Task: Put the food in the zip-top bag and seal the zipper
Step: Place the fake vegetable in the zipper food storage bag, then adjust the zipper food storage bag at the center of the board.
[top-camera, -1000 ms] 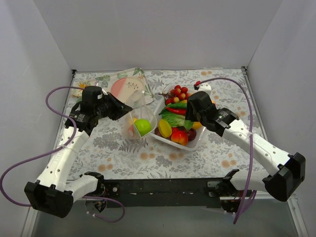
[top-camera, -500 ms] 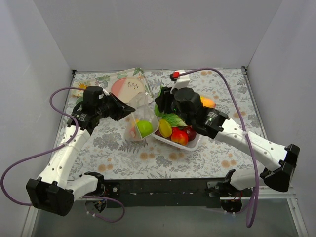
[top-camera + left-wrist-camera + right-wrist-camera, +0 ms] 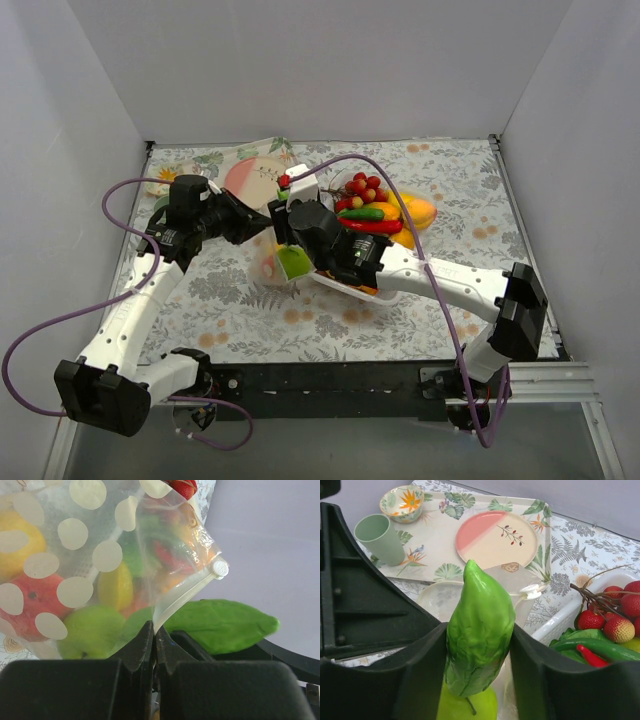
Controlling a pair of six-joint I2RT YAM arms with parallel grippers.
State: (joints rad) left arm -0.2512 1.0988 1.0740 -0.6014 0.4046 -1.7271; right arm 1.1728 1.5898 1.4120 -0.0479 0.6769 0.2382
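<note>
The dotted zip-top bag (image 3: 272,258) stands open left of the white tray (image 3: 385,295). In the left wrist view the bag (image 3: 95,555) holds a green apple (image 3: 92,630) and yellow, orange and red pieces. My left gripper (image 3: 154,630) is shut on the bag's mouth edge at the zipper (image 3: 185,592), near its white slider (image 3: 220,568). My right gripper (image 3: 479,650) is partly open around a green leafy vegetable (image 3: 480,630) and holds it over the bag's mouth, above the apple (image 3: 467,707). In the top view the right gripper (image 3: 284,236) is close to the left gripper (image 3: 264,222).
The white tray holds red berries (image 3: 362,186), a green pepper (image 3: 362,213), a red chili (image 3: 376,226) and an orange fruit (image 3: 418,210). A patterned tray (image 3: 440,550) behind the bag carries a pink-and-white plate (image 3: 496,539), a green cup (image 3: 381,539) and a bowl (image 3: 402,502). White walls enclose the table.
My right arm has swung left from the white tray to above the bag's mouth, carrying the green leafy vegetable. My left gripper has kept hold of the bag's edge.
</note>
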